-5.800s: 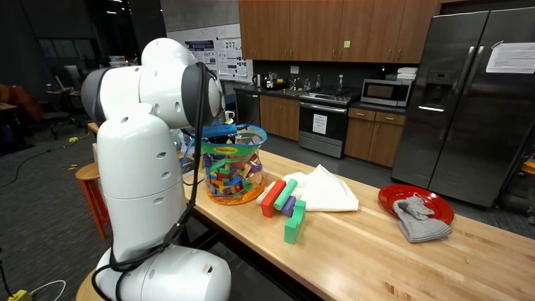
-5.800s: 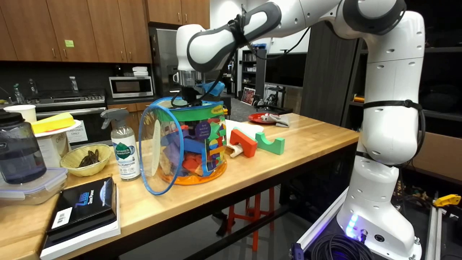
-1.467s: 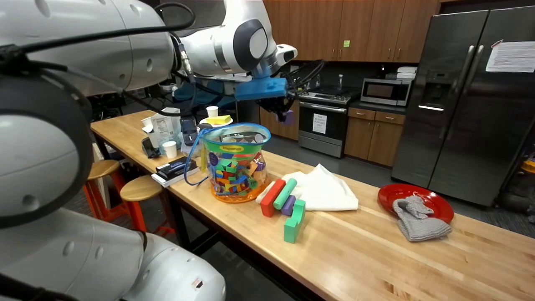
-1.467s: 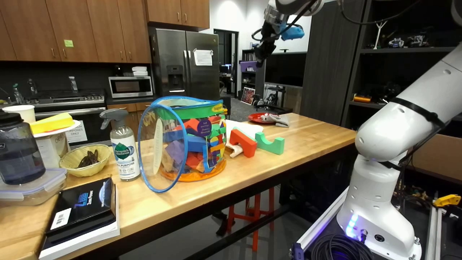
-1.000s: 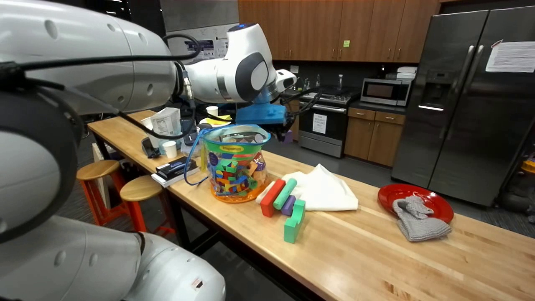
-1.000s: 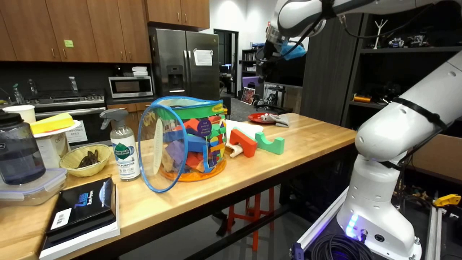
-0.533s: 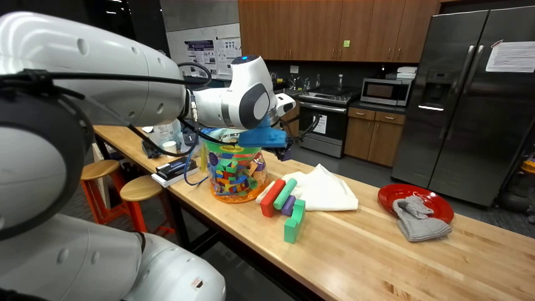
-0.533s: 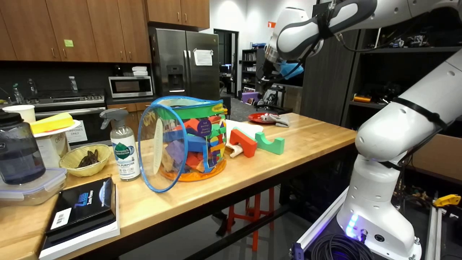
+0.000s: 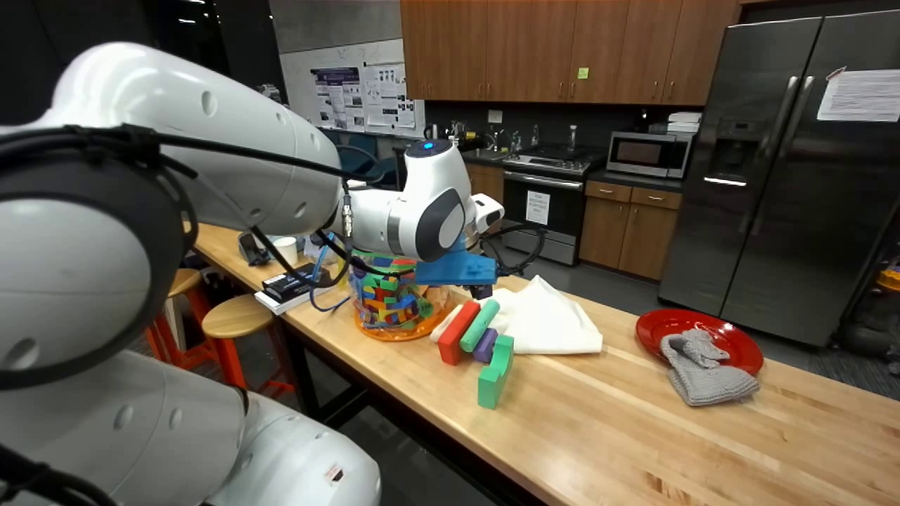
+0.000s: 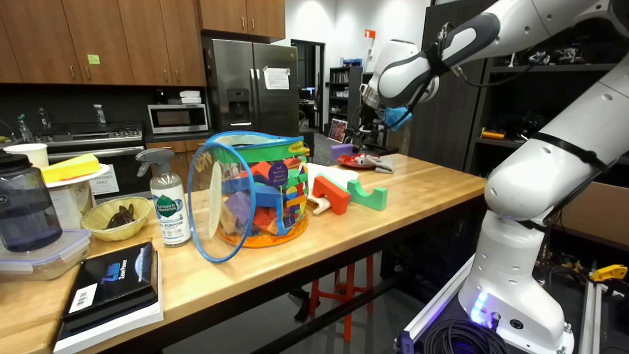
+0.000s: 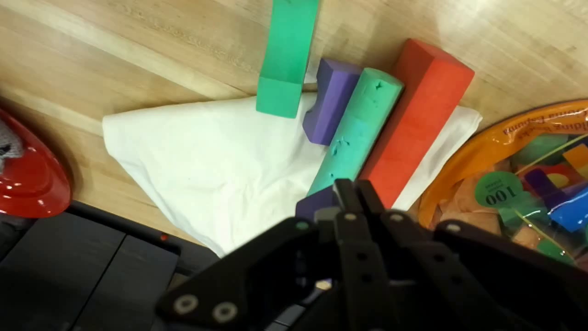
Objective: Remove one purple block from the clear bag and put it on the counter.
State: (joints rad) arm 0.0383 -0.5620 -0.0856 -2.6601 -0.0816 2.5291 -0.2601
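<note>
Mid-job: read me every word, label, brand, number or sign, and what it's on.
"Seventh Generation", "PURPOSE": spray bottle
"FOR RESEARCH PURPOSES ONLY": oven sign
"Power": black box; preceding word blurred
"100": green sticker on the clear bag, upside down in wrist view
"Goma Espuma": the bag's orange base
Too small or blurred: refrigerator sheet, wall posters, the bag's purple sticker, yellow label

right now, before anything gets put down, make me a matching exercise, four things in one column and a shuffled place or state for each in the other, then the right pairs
1. clear bag
2. gripper
3. red block
4. grey cloth

A. hanging over the edge of the red dish
B. lying lengthwise beside the green cylinder
C. showing multicoloured blocks through its wall
D. holding a purple block

Right pairs: 1-C, 2-D, 3-B, 4-A
</note>
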